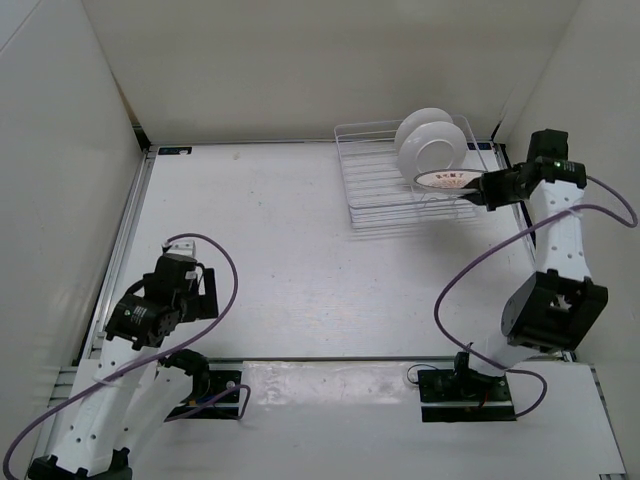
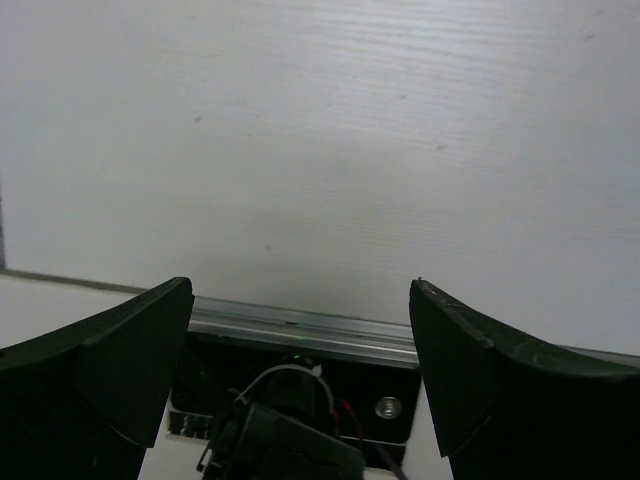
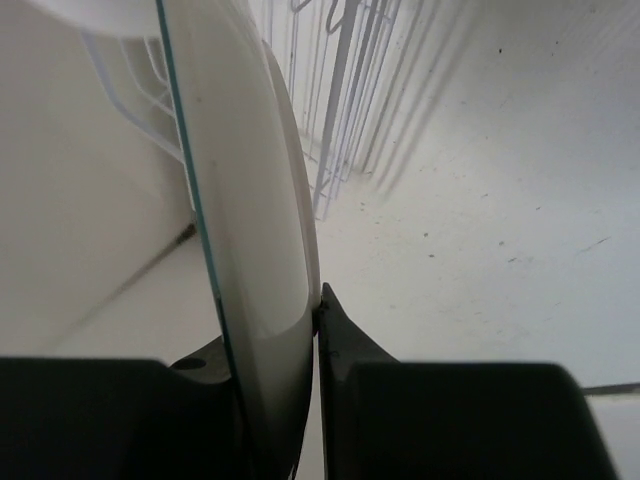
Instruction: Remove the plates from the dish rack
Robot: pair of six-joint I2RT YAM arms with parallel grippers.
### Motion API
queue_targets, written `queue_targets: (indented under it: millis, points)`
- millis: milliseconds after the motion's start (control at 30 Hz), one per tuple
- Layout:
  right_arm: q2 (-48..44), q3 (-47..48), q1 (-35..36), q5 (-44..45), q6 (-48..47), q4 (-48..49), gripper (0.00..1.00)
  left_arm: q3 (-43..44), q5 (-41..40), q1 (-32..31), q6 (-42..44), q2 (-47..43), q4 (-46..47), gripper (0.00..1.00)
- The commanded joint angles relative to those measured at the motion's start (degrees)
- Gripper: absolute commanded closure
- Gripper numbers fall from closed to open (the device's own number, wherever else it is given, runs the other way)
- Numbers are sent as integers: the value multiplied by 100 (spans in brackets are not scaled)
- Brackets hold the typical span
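The clear dish rack (image 1: 375, 195) stands at the back right of the table. Two plain white plates stand upright in it. The plate with the orange-brown centre (image 1: 445, 180) is tilted in front of the white plates, over the rack. My right gripper (image 1: 477, 190) is shut on its right rim. In the right wrist view this plate (image 3: 250, 200) shows edge-on, pinched in the right gripper (image 3: 300, 340), with the rack's ribs (image 3: 340, 90) behind. My left gripper (image 1: 190, 285) is open and empty, far from the rack; in the left wrist view its gripper (image 2: 300, 330) stands wide apart.
White walls (image 1: 60, 150) enclose the table on the left, back and right. The rack sits close to the back right corner. A metal rail (image 2: 300, 325) and the left arm's black base mount (image 2: 300, 400) lie under the left gripper.
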Motion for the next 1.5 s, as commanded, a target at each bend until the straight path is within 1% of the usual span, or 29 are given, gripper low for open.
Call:
queue_targets:
  millis: [0,33,67,100,133,167,200,233,267,300,333,367,400,433,467,500,533,567,600,633,667,767,867,967,1000,1100,1233,1433,1467]
  points:
    - [-1192,-411,126,-311,-1136,904,100,484,740,-24,-207,171,565,0]
    - [-1595,-1048,143,-311,-1253,1218,100,555,821,-33,-243,267,844,0]
    - [-1799,-1298,152,-311,-1428,1369,100,712,1126,-24,-339,425,968,0]
    - [-2028,-1518,170,-293,-1534,1736,100,897,1286,-24,-418,496,1170,0]
    - [-2648,-2007,231,-319,-1657,2071,100,1003,1470,2,-463,679,1267,0]
    - [-2828,-2456,258,-372,-1711,2213,100,1317,2229,20,-524,899,1651,0]
    - [-3030,-2869,275,-398,-1729,2336,100,1407,2550,98,-690,1145,1786,0]
    - [-3354,-3039,336,-477,-1755,2573,100,1513,2884,151,-900,1286,1935,0]
    - [-3644,-3476,380,-495,-1746,2601,100,1662,3644,204,-1050,1740,2389,0]
    - [-3873,-3602,442,-539,-1746,2627,100,1750,4487,248,-1191,1875,2602,0]
    - [-3971,-3734,468,-626,-1729,2715,100,1751,5365,405,-1836,2051,2831,0]
    - [-4146,-4031,556,-644,-1711,2724,100,1664,5792,450,-2121,2192,3860,0]
    - [-4305,-4095,583,-679,-1720,2724,100,1472,6536,468,-2411,2628,4357,0]
    - [-4376,-4174,600,-741,-1729,2724,100,1226,7065,459,-3511,2763,5424,0]
    - [-4498,-4296,688,-820,-1737,2724,100,1111,7210,433,-3896,2982,6461,0]
    - [-4500,-4332,715,-907,-1755,2690,100,1022,7263,398,-4413,3210,6811,0]
    - [-4517,-4350,750,-969,-1746,2689,100,995,7246,363,-4636,3395,7310,0]
    - [-4509,-4350,863,-1065,-1694,2689,100,1082,7220,215,-4568,3519,7359,0]
    - [-4500,-4324,899,-1145,-1676,2707,100,1161,7255,152,-4498,3720,7220,0]
    - [-4474,-4298,978,-1172,-1650,2759,100,1501,7264,82,-4445,3975,7184,0]
    - [-4395,-4297,1066,-1250,-1502,2794,100,1601,7290,-101,-4410,4082,7166,0]
    - [-4280,-4201,1233,-1286,-1351,2917,100,1917,7203,-480,-4576,4548,7394,0]
    - [-4131,-4192,1514,-1260,-1079,3348,100,2128,7194,-840,-4681,4908,7648,0]
    - [-3850,-3965,1743,-1356,-903,3681,100,2190,7202,-1105,-4831,5216,7798,0]
    - [-3710,-3911,1839,-1426,-876,3735,100,2208,7194,-1279,-4840,5260,7807,0]
    - [-3428,-3551,2033,-1427,-885,3832,100,2182,7132,-1456,-4814,5401,7773,0]
    - [-3252,-3305,2200,-1409,-920,3920,100,2085,7185,-1474,-4761,5428,7667,0]
    - [-3313,-3392,2367,-1409,-929,3955,100,1927,7149,-1141,-4664,5322,7491,0]
    - [-3331,-3410,2358,-1374,-911,3938,100,1909,7202,-1106,-4656,5287,7491,2]
